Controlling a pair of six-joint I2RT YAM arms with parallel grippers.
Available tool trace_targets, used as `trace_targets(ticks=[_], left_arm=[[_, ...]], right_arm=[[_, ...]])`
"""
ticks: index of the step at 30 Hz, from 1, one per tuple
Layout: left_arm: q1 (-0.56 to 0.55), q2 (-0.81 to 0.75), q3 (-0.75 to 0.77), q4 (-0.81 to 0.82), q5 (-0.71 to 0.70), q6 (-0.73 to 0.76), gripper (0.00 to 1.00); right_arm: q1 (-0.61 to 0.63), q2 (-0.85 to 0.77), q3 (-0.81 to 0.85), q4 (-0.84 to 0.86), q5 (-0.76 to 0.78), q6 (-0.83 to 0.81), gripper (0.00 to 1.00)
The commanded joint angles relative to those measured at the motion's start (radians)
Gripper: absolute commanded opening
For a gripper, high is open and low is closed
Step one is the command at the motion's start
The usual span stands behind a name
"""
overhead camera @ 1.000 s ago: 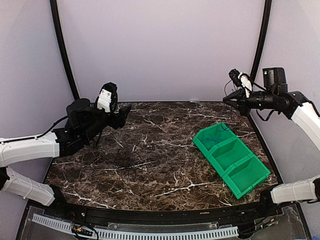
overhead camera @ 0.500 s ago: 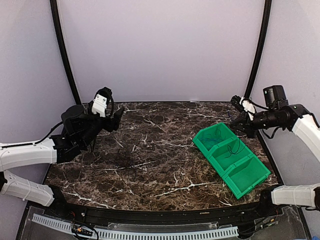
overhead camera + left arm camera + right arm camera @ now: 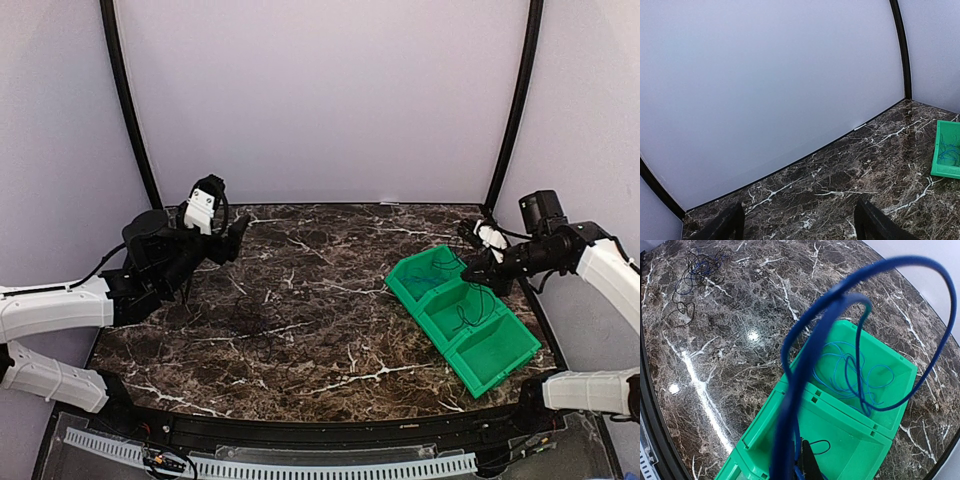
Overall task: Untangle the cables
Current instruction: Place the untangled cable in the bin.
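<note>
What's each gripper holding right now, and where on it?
The right gripper is shut on the blue cable, somewhere along its length, beside a loose loop. The left gripper is open, empty.

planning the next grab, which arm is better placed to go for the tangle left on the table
Left. The left pincer is open and empty, on the same side as the tangle. The right pincer is shut on a blue cable over the green bin.

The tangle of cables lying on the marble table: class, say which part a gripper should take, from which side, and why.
Probably the black loop at the edge of the tangle, from straight above, jaws across the strand: it lies flat and clear of the knotted blue and black cords.
</note>
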Motion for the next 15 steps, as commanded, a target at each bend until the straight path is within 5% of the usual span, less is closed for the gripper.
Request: trace_targets(ticks=[1, 15], left_arm=[[0.005, -0.029, -0.003, 0.013, 0.017, -0.004, 0.79], [0.005, -0.029, 0.0, 0.004, 0.03, -0.006, 0.79]], right_arm=[[-0.007, -0.011, -0.022, 0.029, 0.018, -0.012, 0.0], [-0.015, -0.087, -0.036, -0.076, 0.031, -0.057, 0.0]])
